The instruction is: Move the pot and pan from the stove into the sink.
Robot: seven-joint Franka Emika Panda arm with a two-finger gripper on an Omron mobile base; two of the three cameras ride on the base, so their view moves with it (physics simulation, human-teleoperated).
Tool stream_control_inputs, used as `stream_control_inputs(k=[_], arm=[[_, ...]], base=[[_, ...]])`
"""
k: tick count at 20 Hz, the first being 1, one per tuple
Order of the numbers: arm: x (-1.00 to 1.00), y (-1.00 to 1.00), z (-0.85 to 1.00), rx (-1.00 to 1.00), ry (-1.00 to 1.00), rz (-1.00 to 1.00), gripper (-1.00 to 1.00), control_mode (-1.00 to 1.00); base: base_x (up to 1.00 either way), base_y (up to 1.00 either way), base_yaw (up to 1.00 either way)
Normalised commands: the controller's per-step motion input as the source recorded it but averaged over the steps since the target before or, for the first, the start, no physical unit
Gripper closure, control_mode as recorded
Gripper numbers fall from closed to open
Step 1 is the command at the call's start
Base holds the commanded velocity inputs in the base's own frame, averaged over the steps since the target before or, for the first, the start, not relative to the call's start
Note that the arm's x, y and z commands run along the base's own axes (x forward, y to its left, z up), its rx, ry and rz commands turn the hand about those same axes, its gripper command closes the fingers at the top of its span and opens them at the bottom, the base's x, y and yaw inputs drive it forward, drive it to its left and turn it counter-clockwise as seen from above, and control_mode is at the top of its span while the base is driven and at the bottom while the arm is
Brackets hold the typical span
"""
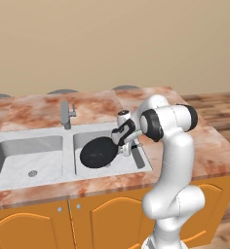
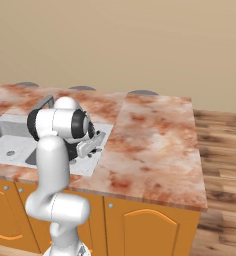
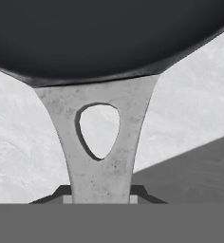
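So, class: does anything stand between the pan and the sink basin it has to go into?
Nothing visible does. The pan already hangs inside the right basin of the sink, its handle between the fingers of the gripper, with bare basin floor beneath it.

1. Pan (image 1: pixel 97 151): black bowl; handle (image 3: pixel 102 156) pale grey, finely speckled, with darker grey edging around its teardrop hole.
2. Sink (image 1: pixel 24 156): light grey, faintly mottled basins.
3. Faucet (image 1: pixel 66 115): plain mid grey.
4. Counter (image 2: pixel 155 145): reddish-brown and cream marbling, cloudy pattern.
5. Cabinets (image 1: pixel 102 219): orange doors with darker arched outlines and small silver knobs.
6. Wall (image 1: pixel 112 44): uniform beige.
7. Floor (image 2: pixel 222 165): brown wood planks with streaked grain.
8. Arm (image 1: pixel 173 160): glossy white shell with dark grey to black joints.
9. Gripper (image 1: pixel 128 141): white and black.
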Motion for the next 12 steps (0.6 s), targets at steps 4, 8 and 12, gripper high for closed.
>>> stream_control_inputs(k=[4, 8, 12], arm=[[0.00, 0.58, -0.05, -0.01, -0.03, 0.00, 1.00, -1.00], [0.00, 0.74, -0.16, -0.02, -0.07, 0.00, 1.00, -1.00], [0.00, 0.17, -0.01, 0.00, -0.01, 0.00, 1.00, -1.00]], base=[[0.00, 0.00, 0.00], [0.00, 0.00, 0.00], [0.00, 0.00, 0.00]])
